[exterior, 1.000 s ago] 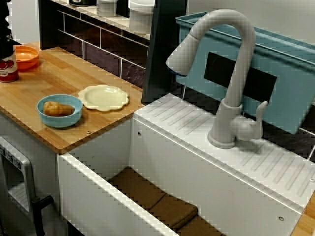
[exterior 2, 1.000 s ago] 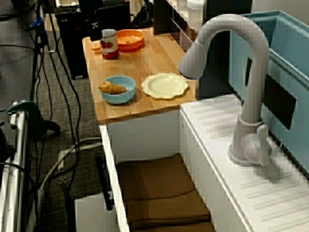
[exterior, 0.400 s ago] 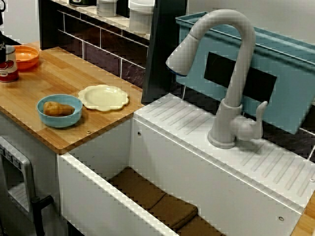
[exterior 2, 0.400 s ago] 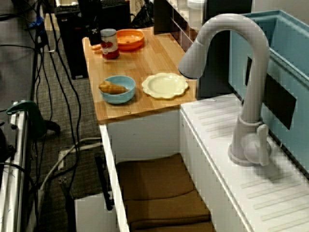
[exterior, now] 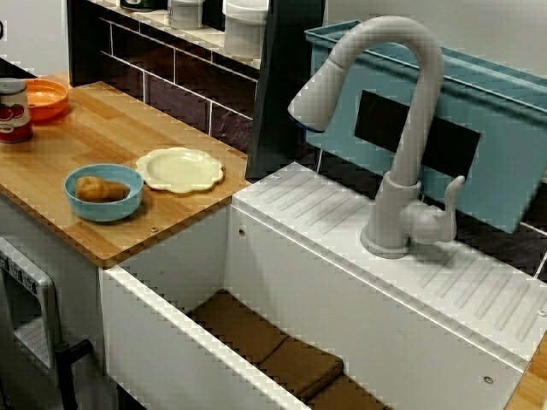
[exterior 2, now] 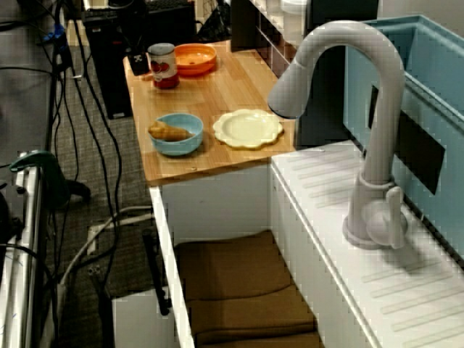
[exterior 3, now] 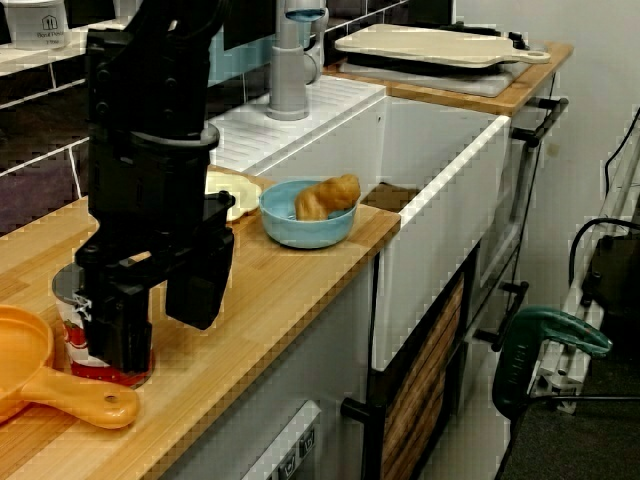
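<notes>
The black fingers (exterior 3: 200, 280) stand apart, released, and grasp nothing. The red-labelled tin can (exterior 3: 72, 345) stands upright on the wooden desk (exterior 3: 290, 290), just behind one finger; I cannot tell if they touch. The orange plastic pan (exterior 3: 30, 360) lies beside the can.

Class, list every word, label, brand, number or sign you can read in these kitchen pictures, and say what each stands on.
Can: red and white label with print, too blurred to read in any view.
White container on the back ledge: a dark mark on its front, too small to read.
No other lettering can be made out.
</notes>
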Available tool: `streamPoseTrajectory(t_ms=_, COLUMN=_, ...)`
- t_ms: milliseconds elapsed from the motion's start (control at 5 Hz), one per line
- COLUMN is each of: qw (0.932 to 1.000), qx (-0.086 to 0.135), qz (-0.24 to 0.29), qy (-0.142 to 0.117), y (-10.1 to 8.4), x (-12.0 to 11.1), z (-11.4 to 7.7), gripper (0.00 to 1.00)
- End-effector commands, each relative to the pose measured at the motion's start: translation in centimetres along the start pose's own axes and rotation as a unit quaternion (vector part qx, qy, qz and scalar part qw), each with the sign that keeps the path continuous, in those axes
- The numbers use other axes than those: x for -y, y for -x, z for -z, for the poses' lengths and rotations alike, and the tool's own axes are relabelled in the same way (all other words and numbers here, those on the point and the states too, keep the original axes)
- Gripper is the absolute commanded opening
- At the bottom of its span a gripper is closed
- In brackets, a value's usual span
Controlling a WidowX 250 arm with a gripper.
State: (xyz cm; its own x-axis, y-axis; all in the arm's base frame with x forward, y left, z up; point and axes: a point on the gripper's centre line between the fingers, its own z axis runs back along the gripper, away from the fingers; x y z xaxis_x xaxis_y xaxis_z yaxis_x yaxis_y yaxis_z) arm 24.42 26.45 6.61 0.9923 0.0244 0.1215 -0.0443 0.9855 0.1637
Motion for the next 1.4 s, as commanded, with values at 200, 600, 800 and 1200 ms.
streamPoseTrajectory(t_ms=200, qw=0.9983, qx=0.002, qz=0.017, qy=0.056, y=-1.9, x=-1.0, z=-1.0, gripper=1.0)
streamPoseTrajectory(t_ms=600, qw=0.9897, qx=-0.01, qz=0.011, qy=0.143, y=-4.9, x=0.4, z=-1.5, gripper=1.0)
streamPoseTrajectory(t_ms=800, qw=0.988, qx=-0.02, qz=0.012, qy=0.153, y=-6.4, x=1.7, z=-1.9, gripper=1.0)
streamPoseTrajectory(t_ms=1200, qw=0.9861, qx=-0.021, qz=0.01, qy=0.164, y=-6.9, x=2.5, z=-2.9, gripper=1.0)
